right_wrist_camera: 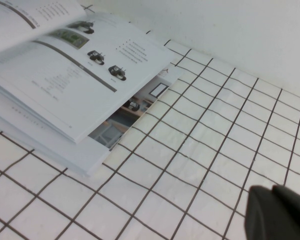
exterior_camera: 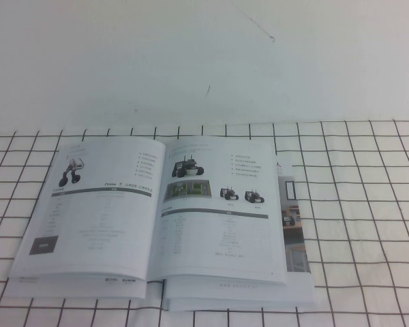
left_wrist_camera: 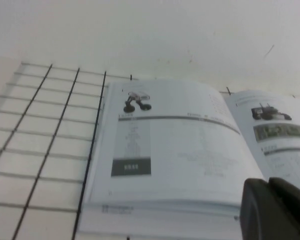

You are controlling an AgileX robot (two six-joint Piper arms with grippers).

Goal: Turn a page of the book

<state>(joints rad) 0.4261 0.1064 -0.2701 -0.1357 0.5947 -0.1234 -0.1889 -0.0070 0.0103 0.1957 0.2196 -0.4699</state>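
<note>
The book (exterior_camera: 157, 272) lies open on the gridded cloth. Its right-hand page (exterior_camera: 221, 228) shows a small black buggy, two small photos and a grey bar. That page's outer edge stands a little above the leaves under it in the right wrist view (right_wrist_camera: 85, 95). The left leaf (exterior_camera: 95, 218) shows a black-wheeled robot. My left gripper (left_wrist_camera: 270, 186) is shut and empty, just off the book's (left_wrist_camera: 180, 150) near edge. My right gripper (right_wrist_camera: 272, 189) is shut and empty, over the cloth beside the book's right side. Neither gripper shows in the high view.
The white cloth with black grid lines (exterior_camera: 368, 204) covers the table around the book, and it also shows in the right wrist view (right_wrist_camera: 205, 135). A plain white surface (exterior_camera: 204, 61) lies beyond the cloth. A lower leaf with colour photos (exterior_camera: 294, 225) sticks out at the book's right.
</note>
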